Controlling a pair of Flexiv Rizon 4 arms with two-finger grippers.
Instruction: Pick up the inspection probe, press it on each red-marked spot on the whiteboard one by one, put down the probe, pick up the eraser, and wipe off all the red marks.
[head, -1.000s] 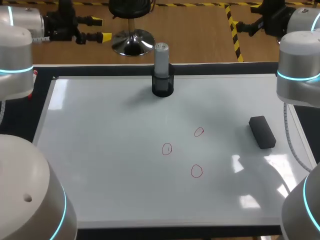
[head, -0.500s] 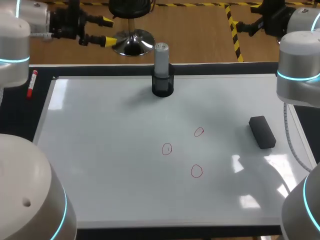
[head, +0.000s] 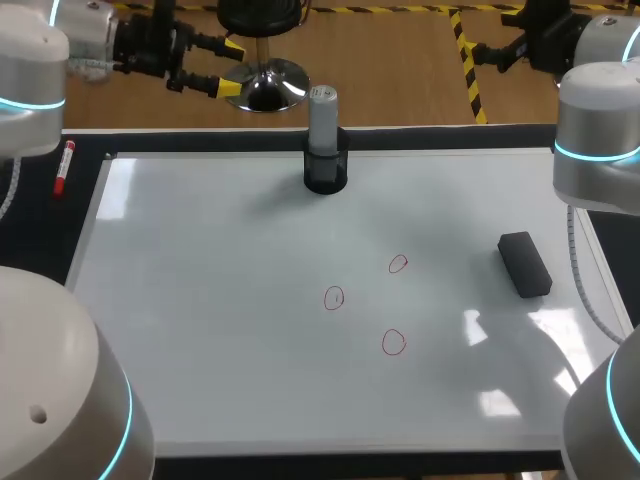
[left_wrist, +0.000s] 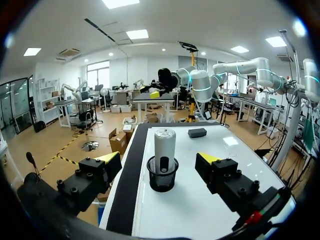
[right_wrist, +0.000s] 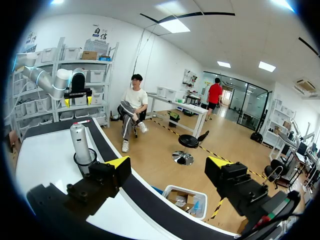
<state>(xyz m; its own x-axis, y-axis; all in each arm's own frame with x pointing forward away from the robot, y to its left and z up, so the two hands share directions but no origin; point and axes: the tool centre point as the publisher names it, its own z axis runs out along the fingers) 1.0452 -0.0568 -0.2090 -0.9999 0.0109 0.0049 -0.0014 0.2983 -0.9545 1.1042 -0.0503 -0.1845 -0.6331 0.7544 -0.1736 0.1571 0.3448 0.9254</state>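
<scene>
No word or number can be read with certainty on the things on the table. The only drawn signs are three small red circles on the whiteboard (head: 200, 300), made by hand: one (head: 398, 264) further from me, one (head: 334, 298) to the left of it with a short red stroke inside, and one (head: 393, 343) nearest to me. In the left wrist view the inspection probe (left_wrist: 165, 144) carries a small dark print on its top and a dark oval mark on its side, both too small to read.

The whiteboard (head: 200, 330) is smooth and glossy; the eraser (head: 525, 264) matt black; the probe (head: 322, 120) smooth grey, in a black mesh holder (head: 325, 178).
</scene>
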